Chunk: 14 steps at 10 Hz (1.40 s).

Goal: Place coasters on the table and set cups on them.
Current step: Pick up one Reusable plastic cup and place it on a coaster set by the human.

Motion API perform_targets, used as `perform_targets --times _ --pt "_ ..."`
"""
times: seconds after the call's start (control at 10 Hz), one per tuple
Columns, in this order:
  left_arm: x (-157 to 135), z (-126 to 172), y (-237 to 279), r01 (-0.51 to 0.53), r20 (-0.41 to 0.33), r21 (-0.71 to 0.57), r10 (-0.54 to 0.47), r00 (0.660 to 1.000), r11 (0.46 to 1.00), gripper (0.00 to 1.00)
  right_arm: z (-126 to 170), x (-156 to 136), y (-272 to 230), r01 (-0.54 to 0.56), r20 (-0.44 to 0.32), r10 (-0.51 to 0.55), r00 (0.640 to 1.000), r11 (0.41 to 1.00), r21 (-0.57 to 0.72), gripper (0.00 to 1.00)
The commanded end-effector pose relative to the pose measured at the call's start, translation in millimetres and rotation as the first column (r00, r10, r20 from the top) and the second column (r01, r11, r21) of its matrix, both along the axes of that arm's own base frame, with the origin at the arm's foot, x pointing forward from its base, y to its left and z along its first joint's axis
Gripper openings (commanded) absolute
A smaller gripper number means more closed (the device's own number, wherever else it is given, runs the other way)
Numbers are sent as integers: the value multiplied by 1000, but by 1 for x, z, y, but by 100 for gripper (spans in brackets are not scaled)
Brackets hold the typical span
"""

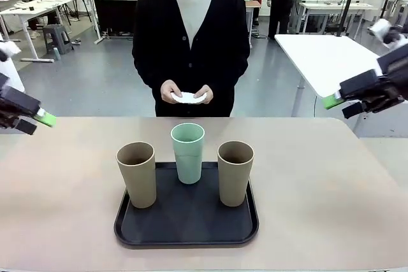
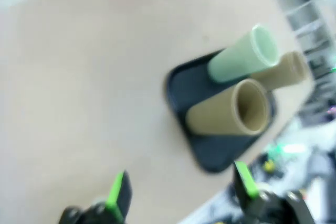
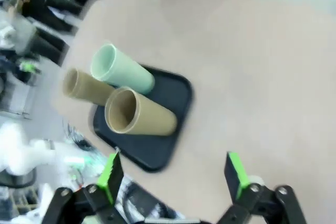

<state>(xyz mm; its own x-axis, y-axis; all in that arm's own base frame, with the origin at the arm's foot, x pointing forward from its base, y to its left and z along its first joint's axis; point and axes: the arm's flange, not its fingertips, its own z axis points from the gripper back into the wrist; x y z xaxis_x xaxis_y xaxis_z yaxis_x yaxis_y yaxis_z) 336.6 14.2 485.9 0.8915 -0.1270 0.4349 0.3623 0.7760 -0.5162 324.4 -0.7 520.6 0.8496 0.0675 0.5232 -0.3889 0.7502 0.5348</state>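
While holding left hand (image 2: 181, 190) and right hand (image 3: 173, 172) wide open and empty, look across the surface (image 1: 319, 189) for the coasters (image 1: 189, 98), held by the person (image 1: 191, 36), midway between both.

A: Cup colours?
B: Middle cup (image 1: 188, 152) mint green; left cup (image 1: 137, 173) and right cup (image 1: 235, 172) tan-brown. Tray (image 1: 186, 229) black.
A: And the rest?
B: Tabletop (image 1: 64, 189) beige, coasters (image 1: 189, 98) white, cardigan (image 1: 153, 36) black.
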Motion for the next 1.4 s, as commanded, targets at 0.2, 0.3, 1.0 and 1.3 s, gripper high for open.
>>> perform_targets --times 0.2,0.3,1.0,1.3 --pt "1 -17 60 -172 -93 -446 146 985 878 100 -108 -48 -51 59 -142 2 990 904 424 100" --pt "-10 -11 70 -178 -95 -467 151 984 866 100 -115 -61 -60 47 -170 29 985 903 426 100" --pt "-42 -22 48 -208 -269 -386 106 957 899 100 -108 -110 -92 27 -201 59 978 916 401 100" --pt "-57 -25 30 -239 -290 -379 130 948 894 100 -107 -114 -95 39 -206 50 977 914 405 100"
